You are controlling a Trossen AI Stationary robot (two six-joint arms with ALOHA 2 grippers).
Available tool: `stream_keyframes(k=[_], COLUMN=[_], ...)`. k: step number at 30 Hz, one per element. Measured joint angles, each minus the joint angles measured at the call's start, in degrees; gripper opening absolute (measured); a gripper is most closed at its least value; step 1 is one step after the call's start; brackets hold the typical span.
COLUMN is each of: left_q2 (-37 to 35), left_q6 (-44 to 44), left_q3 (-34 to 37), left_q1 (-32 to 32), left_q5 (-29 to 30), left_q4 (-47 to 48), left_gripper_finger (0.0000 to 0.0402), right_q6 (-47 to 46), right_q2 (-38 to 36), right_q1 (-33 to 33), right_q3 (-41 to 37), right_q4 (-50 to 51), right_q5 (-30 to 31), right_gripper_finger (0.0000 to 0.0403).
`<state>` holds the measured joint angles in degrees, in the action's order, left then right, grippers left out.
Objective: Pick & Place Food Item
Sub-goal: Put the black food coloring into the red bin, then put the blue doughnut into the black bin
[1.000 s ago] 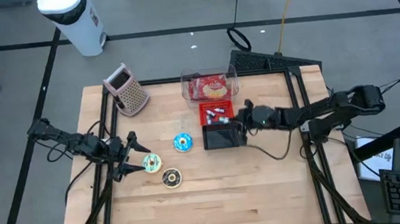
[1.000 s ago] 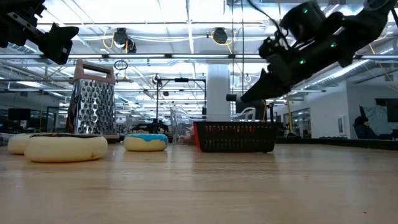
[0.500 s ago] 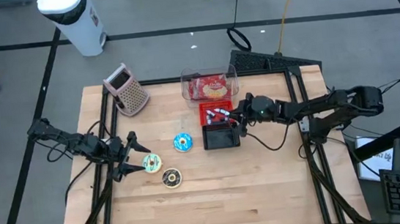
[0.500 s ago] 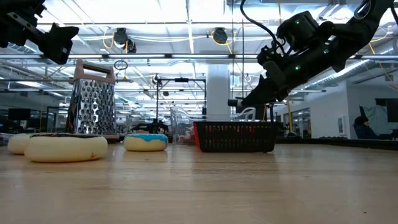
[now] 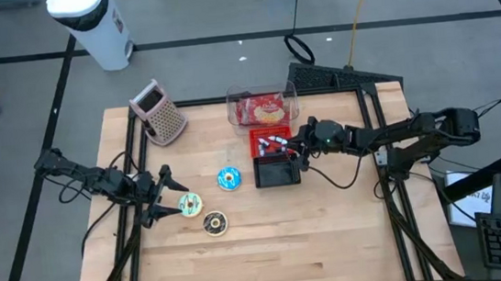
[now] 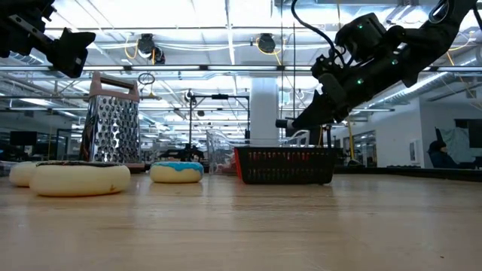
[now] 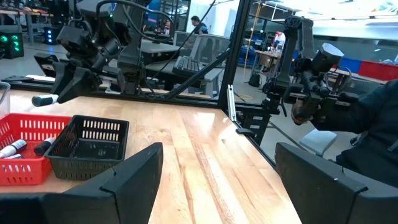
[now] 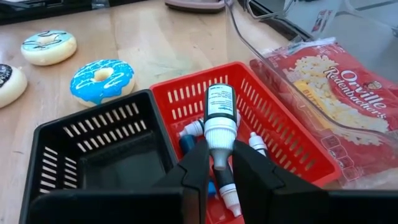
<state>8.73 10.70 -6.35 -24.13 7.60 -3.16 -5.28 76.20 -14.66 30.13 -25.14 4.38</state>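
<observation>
Since a second ago the right arm has drawn back from over the black basket, and its tool [image 8: 219, 163] now hangs above the red basket with a small bottle [image 8: 219, 118] clamped between its two fingers. Over the last half second nothing has shifted.

That bottle, white with a dark label band, sits in the tool's grip directly over the red basket [image 8: 283, 134], clear of the other little bottles lying inside it. Its long axis runs in line with the fingers, the labelled end pointing away from the wrist.

From above, the red basket [image 5: 270, 141] touches the black basket [image 5: 277, 171] near the middle of the table [image 5: 334, 243], with a clear tub of popcorn bags [image 5: 262, 108] just beyond it at the far edge. Both wrist views show the bottle, and so does the low view.

Toward the left edge lie three donuts: blue-iced [image 5: 227, 179], white-iced [image 5: 188, 203] and chocolate [image 5: 214, 222]. Beside them hovers the left tool [image 5: 160, 198], fingers spread wide and empty. A metal grater [image 5: 159, 111] stands at the far left corner.
</observation>
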Motion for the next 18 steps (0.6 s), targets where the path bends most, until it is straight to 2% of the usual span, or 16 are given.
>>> stream_keyframes(k=[5,14,18], left_q2=[-0.02,-0.02,-0.02], left_q6=[-0.01,0.00,0.00], left_q3=[0.00,0.00,0.00], left_q1=[0.00,0.01,-0.02], left_q5=[0.00,0.00,0.00], left_q4=[0.00,0.00,0.00], left_gripper_finger=[0.0310,0.0310,0.0310], right_q6=[-1.37,-1.53,-1.53], right_q2=[0.00,0.00,0.00], right_q1=[0.00,0.00,0.04], right_q3=[0.00,0.00,0.00], right_q4=[-0.35,-0.35,-0.35], right_q5=[0.00,0.26,0.01], right_gripper_finger=[0.0058,0.0153,0.0177])
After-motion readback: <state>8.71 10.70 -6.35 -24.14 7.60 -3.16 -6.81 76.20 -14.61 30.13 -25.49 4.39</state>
